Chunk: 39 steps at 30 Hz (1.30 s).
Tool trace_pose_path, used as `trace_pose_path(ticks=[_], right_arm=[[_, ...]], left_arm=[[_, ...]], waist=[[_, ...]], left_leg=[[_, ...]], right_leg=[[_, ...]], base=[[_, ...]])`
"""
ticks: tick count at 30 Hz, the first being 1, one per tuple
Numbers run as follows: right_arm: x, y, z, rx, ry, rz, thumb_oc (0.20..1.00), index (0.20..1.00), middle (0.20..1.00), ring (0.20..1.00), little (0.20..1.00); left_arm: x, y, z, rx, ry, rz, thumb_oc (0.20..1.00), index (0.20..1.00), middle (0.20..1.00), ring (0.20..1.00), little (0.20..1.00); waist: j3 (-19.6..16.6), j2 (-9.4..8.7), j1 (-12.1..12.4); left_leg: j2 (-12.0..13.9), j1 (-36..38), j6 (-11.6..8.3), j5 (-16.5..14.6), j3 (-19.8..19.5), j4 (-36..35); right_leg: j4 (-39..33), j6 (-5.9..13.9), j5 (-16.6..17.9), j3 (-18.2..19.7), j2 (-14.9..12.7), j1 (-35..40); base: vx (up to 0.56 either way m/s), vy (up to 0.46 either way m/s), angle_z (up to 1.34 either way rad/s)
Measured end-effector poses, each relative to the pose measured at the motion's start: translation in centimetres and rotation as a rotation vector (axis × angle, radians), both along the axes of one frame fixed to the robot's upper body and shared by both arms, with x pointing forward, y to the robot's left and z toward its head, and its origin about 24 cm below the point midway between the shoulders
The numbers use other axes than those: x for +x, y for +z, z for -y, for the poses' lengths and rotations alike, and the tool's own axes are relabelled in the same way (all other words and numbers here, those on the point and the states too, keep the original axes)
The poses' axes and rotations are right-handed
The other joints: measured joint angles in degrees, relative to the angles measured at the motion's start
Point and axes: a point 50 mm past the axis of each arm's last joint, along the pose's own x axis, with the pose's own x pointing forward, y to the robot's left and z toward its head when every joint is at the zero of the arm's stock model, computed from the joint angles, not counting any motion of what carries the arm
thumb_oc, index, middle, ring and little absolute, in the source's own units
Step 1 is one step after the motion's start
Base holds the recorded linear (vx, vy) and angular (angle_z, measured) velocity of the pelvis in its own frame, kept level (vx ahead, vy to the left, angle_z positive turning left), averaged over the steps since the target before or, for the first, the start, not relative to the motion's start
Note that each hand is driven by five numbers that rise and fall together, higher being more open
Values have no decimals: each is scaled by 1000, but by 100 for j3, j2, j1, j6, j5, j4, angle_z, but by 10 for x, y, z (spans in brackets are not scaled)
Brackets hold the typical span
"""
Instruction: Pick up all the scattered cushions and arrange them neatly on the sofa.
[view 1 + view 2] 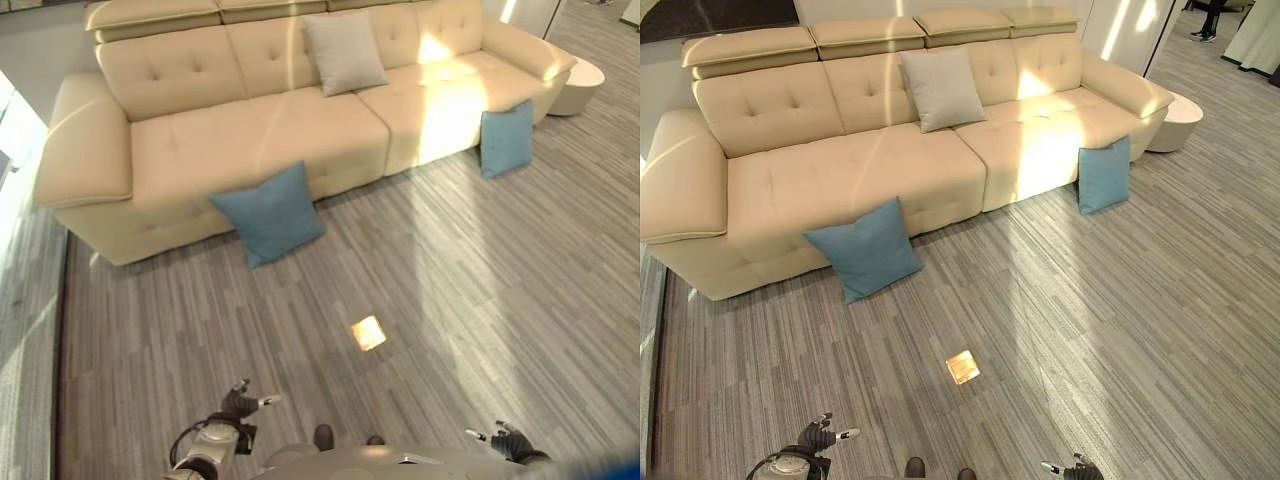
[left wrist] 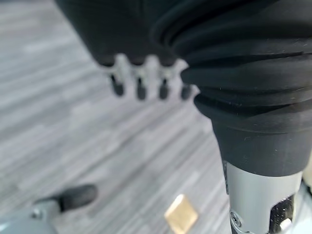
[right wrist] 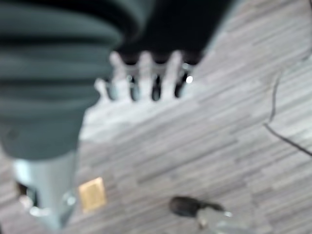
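Observation:
A blue cushion (image 1: 270, 213) stands on the floor, leaning on the front of the cream sofa (image 1: 200, 150) near its left half. A second blue cushion (image 1: 507, 138) leans on the sofa's front further right. One grey cushion (image 1: 941, 89) rests upright against the backrest at the sofa's middle. My left hand (image 1: 240, 403) hangs low at the near edge, far from the cushions. In the left wrist view its fingers (image 2: 141, 80) are straight and hold nothing. My right hand (image 1: 508, 440) hangs low on the right, its fingers (image 3: 146, 78) also straight and empty.
A round white side table (image 1: 1175, 120) stands at the sofa's right end. A small brass floor plate (image 1: 368, 332) sits in the wood-pattern floor between me and the sofa. A person's legs (image 1: 1212, 18) show far back right.

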Motion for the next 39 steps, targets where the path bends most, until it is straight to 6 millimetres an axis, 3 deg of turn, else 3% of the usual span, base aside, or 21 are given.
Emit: trace_pose_path(ticks=[11,15,16,19,22,23,24,25,27,31,32,33,34,35,36,38,39], right_arm=[[-1,0,0,-3,1,-7,1000,1000,1000,1000,1000],[0,-1,-3,-12,73,-23,1000,1000,1000,1000,1000],[8,0,-4,-11,84,-6,1000,1000,1000,1000,1000],[14,1,-5,-11,88,7,1000,1000,1000,1000,1000],[23,3,-5,-13,93,29,1000,1000,1000,1000,1000],[29,5,-5,-13,97,51,1000,1000,1000,1000,1000],[29,5,-4,-16,95,47,1000,1000,1000,1000,1000],[40,7,-6,-13,103,79,1000,1000,1000,1000,1000],[46,7,-13,3,113,90,1000,1000,1000,1000,1000],[44,6,-14,8,111,83,1000,1000,1000,1000,1000],[48,7,-15,7,114,88,1000,1000,1000,1000,1000],[53,8,-17,11,129,96,1000,1000,1000,1000,1000],[58,9,-20,16,162,106,1000,1000,1000,1000,1000],[56,8,-22,16,191,96,1000,1000,1000,1000,1000],[57,8,-24,13,211,92,1000,1000,1000,1000,1000],[61,10,-25,15,221,109,1000,1000,1000,1000,1000],[61,10,-25,15,221,109,1000,1000,1000,1000,1000]], left_arm=[[-1,-1,2,1,-8,-9,1000,1000,1000,1000,1000],[-18,-6,0,6,-2,-56,1000,1000,1000,1000,1000],[-30,-9,-2,10,9,-96,1000,1000,1000,1000,1000],[-34,-10,-2,10,12,-104,1000,1000,1000,1000,1000],[-31,-10,0,5,10,-98,1000,1000,1000,1000,1000],[-23,-9,3,0,5,-84,1000,1000,1000,1000,1000],[6,-2,9,-5,-24,-18,1000,1000,1000,1000,1000],[15,2,6,1,-21,8,1000,1000,1000,1000,1000],[1,-3,5,-1,-9,-35,1000,1000,1000,1000,1000],[-1,-3,5,-3,-9,-42,1000,1000,1000,1000,1000],[0,-4,6,-15,-16,-45,1000,1000,1000,1000,1000],[0,-4,7,-19,-20,-46,1000,1000,1000,1000,1000],[3,-2,4,-11,-22,-40,1000,1000,1000,1000,1000],[8,-1,3,-6,-27,-30,1000,1000,1000,1000,1000],[14,2,2,0,-36,-18,1000,1000,1000,1000,1000],[16,1,5,-2,-49,-22,1000,1000,1000,1000,1000],[16,1,5,-2,-49,-22,1000,1000,1000,1000,1000]], waist=[[9,-9,32],[52,-55,151],[73,-38,274],[141,-61,310],[249,-62,383],[373,-98,358],[515,-233,329],[606,-194,275],[602,-108,225],[556,-154,189],[607,-17,155],[597,139,122],[592,154,107],[568,119,85],[589,70,78],[611,104,5],[611,104,5]], left_leg=[[0,7,-2,0,-46,0],[-5,-24,-61,30,-232,2],[14,-96,-101,42,-287,2],[17,-178,-177,71,-447,1],[19,-375,-216,154,-577,61],[-104,-699,-366,217,-583,450],[-241,-1017,-652,324,-403,735],[129,-1120,-428,53,634,920],[243,-508,-199,-10,406,237],[14,-222,78,-57,292,-30],[69,-99,135,-93,262,-31],[144,-9,217,-145,250,-1],[103,55,285,-165,191,3],[17,67,393,-224,87,4],[-61,83,463,-263,7,4],[-48,152,341,-333,-176,3],[-48,152,341,-333,-176,3]], right_leg=[[0,-10,-20,-35,3,23],[-1,-26,-63,-202,16,86],[-1,-30,-75,-243,40,69],[-1,-61,-97,-410,54,32],[15,-102,-82,-587,63,-79],[34,-113,-74,-873,-44,-95],[17,-165,-49,-1136,-241,-227],[29,-272,-50,-1261,-235,-296],[31,-89,-122,-1182,-181,-65],[238,99,-219,-1083,-368,15],[814,213,-332,-981,-382,-177],[2057,313,-556,-798,-380,-729],[3189,467,-791,-599,-480,-1284],[3738,522,-841,-398,-545,-1601],[4139,513,-846,-35,-496,-1940],[3734,435,-899,556,-105,-2237],[3734,435,-899,556,-105,-2237]], base=[[1,-4,1],[-12,-53,22],[-31,-68,29],[-29,-32,32],[-98,27,41],[-103,71,96],[106,77,121],[210,117,66],[219,141,4],[131,191,5],[81,153,7],[103,144,14],[130,114,32],[210,78,44],[233,12,57],[240,-57,41],[212,-89,30]])
